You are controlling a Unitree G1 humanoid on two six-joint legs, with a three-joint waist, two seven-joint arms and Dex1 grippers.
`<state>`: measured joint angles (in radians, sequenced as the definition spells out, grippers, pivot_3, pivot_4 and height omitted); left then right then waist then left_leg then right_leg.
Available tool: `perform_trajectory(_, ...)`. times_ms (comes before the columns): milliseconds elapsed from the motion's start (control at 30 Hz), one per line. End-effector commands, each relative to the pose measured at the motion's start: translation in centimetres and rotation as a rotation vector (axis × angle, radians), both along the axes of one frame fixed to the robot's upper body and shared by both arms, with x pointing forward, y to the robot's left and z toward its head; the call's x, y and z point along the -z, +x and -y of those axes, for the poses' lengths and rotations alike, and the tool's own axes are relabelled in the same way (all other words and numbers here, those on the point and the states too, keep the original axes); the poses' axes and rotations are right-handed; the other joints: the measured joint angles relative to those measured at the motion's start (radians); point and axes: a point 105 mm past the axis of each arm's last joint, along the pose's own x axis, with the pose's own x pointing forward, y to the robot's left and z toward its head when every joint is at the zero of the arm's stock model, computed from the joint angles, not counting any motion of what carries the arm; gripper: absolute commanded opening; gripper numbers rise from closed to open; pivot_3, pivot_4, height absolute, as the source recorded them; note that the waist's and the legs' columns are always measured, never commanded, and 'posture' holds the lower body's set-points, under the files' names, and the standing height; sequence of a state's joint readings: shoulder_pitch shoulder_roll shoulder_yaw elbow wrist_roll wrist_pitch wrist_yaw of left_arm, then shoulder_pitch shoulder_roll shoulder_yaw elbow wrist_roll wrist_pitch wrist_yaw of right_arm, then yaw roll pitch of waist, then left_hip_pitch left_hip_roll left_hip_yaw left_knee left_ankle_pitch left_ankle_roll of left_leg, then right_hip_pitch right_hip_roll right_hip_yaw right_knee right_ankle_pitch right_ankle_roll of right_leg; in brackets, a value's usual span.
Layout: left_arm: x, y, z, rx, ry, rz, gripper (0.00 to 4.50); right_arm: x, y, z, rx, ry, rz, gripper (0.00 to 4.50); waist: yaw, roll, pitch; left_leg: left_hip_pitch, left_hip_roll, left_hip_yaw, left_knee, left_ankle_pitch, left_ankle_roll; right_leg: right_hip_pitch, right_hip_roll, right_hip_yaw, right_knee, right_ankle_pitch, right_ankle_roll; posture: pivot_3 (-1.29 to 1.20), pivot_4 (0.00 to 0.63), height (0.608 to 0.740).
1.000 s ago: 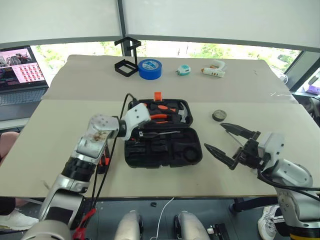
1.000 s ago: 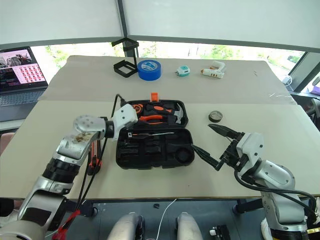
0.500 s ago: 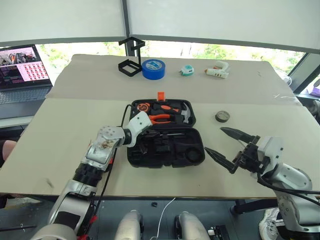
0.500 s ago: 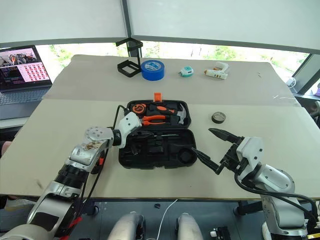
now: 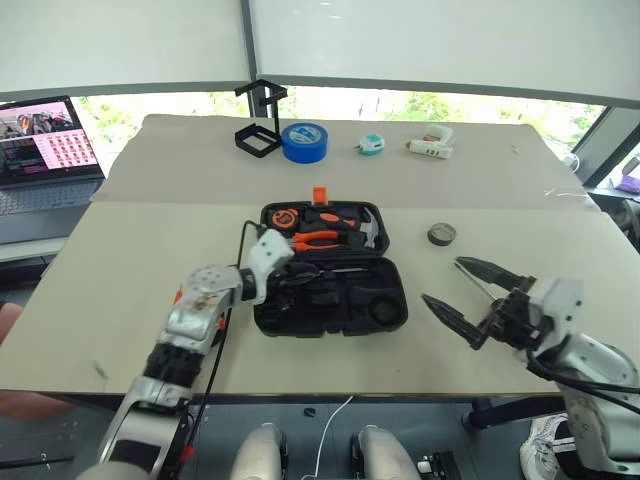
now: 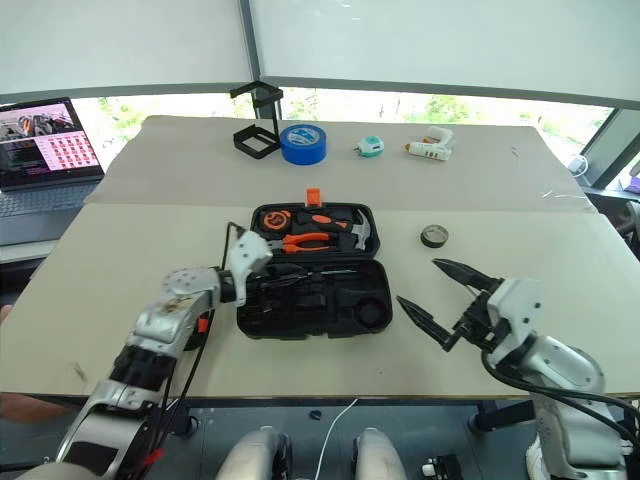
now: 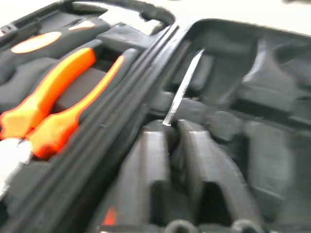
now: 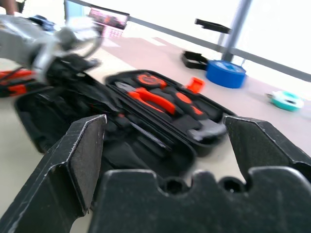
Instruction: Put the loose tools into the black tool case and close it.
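The black tool case (image 5: 384, 300) lies open in the middle of the table, its orange latch (image 5: 319, 194) at the far edge. Orange-handled pliers (image 5: 318, 237) and a hammer (image 5: 366, 232) sit in its far half. A long-shaft screwdriver (image 7: 183, 87) lies in the near half by the hinge. My left gripper (image 7: 174, 145) is inside the case at its left end, fingers a little apart, with the shaft's end at the gap. An orange loose tool (image 8: 13, 82) lies left of the case, mostly hidden under my left arm. My right gripper (image 5: 470, 295) hangs wide open right of the case.
Along the far edge stand a black wire stand (image 5: 258, 125), a blue tape roll (image 5: 302, 141), a small teal tape measure (image 5: 371, 146) and a white glue gun (image 5: 430, 145). A small dark round tin (image 5: 441, 234) lies right of the case. A laptop (image 5: 45, 150) sits far left.
My left arm has sunk lower at the case's left end. The right gripper has drifted a little to the right, still wide open. The head view has shifted slightly.
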<state>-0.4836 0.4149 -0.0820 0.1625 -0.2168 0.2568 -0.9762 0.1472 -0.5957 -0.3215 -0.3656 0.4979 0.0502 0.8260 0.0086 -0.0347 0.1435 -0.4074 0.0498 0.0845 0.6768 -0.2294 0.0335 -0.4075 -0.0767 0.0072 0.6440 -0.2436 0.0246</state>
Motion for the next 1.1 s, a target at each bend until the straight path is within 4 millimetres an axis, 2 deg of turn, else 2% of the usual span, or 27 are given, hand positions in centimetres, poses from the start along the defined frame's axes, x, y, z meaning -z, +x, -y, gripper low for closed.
perform_trajectory(33, -5.7, -1.7, -3.2, 0.021, -0.098, 0.199, 2.44, -0.5, -0.9, 3.5, 0.107, -0.031, 0.03, 4.5, 0.0, 0.0, 0.0, 0.0, 0.0, 0.0, 0.0, 0.0, 0.0, 0.0, 0.0, 0.0, 0.0, 0.0, 0.0, 0.0, 0.15, 0.74)
perform_trajectory(133, -5.7, -4.0, -5.8, 0.02, -0.041, 0.211, 3.53, 0.5, -2.1, 6.9, 0.227, -0.069, 0.005, 4.5, 0.0, 0.003, -0.001, 0.002, 0.0, 0.001, -0.001, 0.0, 0.0, 0.001, -0.001, 0.001, -0.001, 0.0, 0.0, 0.0, 0.15, 0.74)
perform_trajectory(200, -5.3, -6.5, -7.7, 0.018, -0.03, 0.191, 4.31, 2.1, -4.0, 9.9, 0.338, -0.112, -0.039, 4.5, -0.002, 0.005, -0.002, 0.003, 0.0, 0.002, -0.002, -0.001, 0.001, 0.003, -0.002, 0.002, -0.002, 0.0, 0.0, 0.0, 0.15, 0.74)
perform_trajectory(233, -5.1, -7.3, -8.3, 0.01, -0.02, 0.169, 4.49, 2.7, -4.7, 10.8, 0.367, -0.128, -0.056, 4.5, -0.001, 0.005, -0.002, 0.004, 0.0, 0.003, -0.002, -0.002, 0.002, 0.002, -0.002, 0.003, -0.003, 0.0, 0.0, 0.0, 0.15, 0.74)
perform_trajectory(267, -4.2, -8.7, -9.5, 0.003, 0.006, 0.147, 4.49, 3.4, -5.9, 11.8, 0.412, -0.133, -0.082, 4.5, 0.0, 0.005, -0.002, 0.004, 0.0, 0.004, -0.003, -0.002, 0.002, 0.002, -0.002, 0.004, -0.003, -0.001, 0.002, 0.0, 0.15, 0.74)
perform_trajectory(367, -2.8, -11.3, -11.6, -0.025, 0.026, 0.094, 4.49, 4.5, -7.7, 13.1, 0.473, -0.136, -0.129, 4.5, 0.0, 0.006, -0.002, 0.004, 0.002, 0.004, -0.003, -0.003, 0.002, 0.002, -0.003, 0.004, -0.003, -0.003, 0.0, 0.0, 0.15, 0.74)
perform_trajectory(400, -2.0, -12.0, -12.4, -0.04, 0.038, 0.077, 4.49, 4.9, -8.1, 13.2, 0.479, -0.142, -0.149, 4.5, 0.0, 0.007, -0.002, 0.005, 0.002, 0.005, -0.003, -0.003, 0.001, 0.002, -0.004, 0.004, -0.004, -0.008, -0.007, 0.0, 0.15, 0.74)
perform_trajectory(500, -0.6, -14.2, -13.5, -0.024, 0.071, 0.059, 4.49, 5.6, -8.7, 13.8, 0.495, -0.154, -0.192, 4.5, -0.001, 0.008, -0.002, 0.008, 0.002, 0.007, -0.004, -0.006, -0.002, 0.002, -0.007, 0.006, -0.003, -0.009, -0.009, 0.0, 0.15, 0.74)
perform_trajectory(567, -0.4, -14.8, -13.7, -0.026, 0.07, 0.059, 4.49, 5.6, -8.8, 14.1, 0.496, -0.155, -0.205, 4.5, -0.001, 0.008, -0.002, 0.009, 0.001, 0.008, -0.006, -0.008, -0.007, 0.002, -0.009, 0.006, -0.003, -0.009, -0.009, 0.0, 0.15, 0.74)
perform_trajectory(700, -1.6, -15.0, -12.7, -0.032, -0.002, 0.107, 4.49, 4.4, -6.6, 13.4, 0.39, -0.202, -0.237, 4.5, 0.001, 0.01, -0.003, 0.009, 0.0, 0.009, -0.006, -0.008, -0.007, 0.002, -0.01, 0.006, -0.003, -0.013, -0.002, 0.0, 0.15, 0.74)
perform_trajectory(833, -2.4, -15.6, -9.3, 0.088, -0.063, 0.104, 4.49, 3.9, -2.8, 13.7, 0.327, -0.289, -0.359, 4.5, -0.005, 0.009, -0.003, 0.009, 0.0, 0.011, -0.006, -0.008, -0.006, 0.002, -0.009, 0.008, -0.003, -0.011, -0.005, 0.0, 0.15, 0.74)
perform_trajectory(967, -2.8, -16.0, -6.5, 0.163, -0.118, 0.077, 4.49, 5.0, -0.5, 14.1, 0.281, -0.359, -0.528, 4.5, -0.004, 0.009, -0.003, 0.009, 0.0, 0.01, -0.007, -0.004, 0.002, 0.002, -0.007, 0.008, -0.004, -0.01, -0.007, 0.0, 0.15, 0.74)
perform_trajectory(1100, -3.1, -16.0, -5.1, 0.189, -0.147, 0.073, 4.49, 6.2, 1.4, 15.0, 0.298, -0.408, -0.637, 4.5, 0.003, 0.009, -0.003, 0.008, 0.0, 0.01, -0.008, -0.005, 0.003, 0.002, -0.003, 0.008, -0.004, -0.01, -0.004, 0.0, 0.15, 0.74)
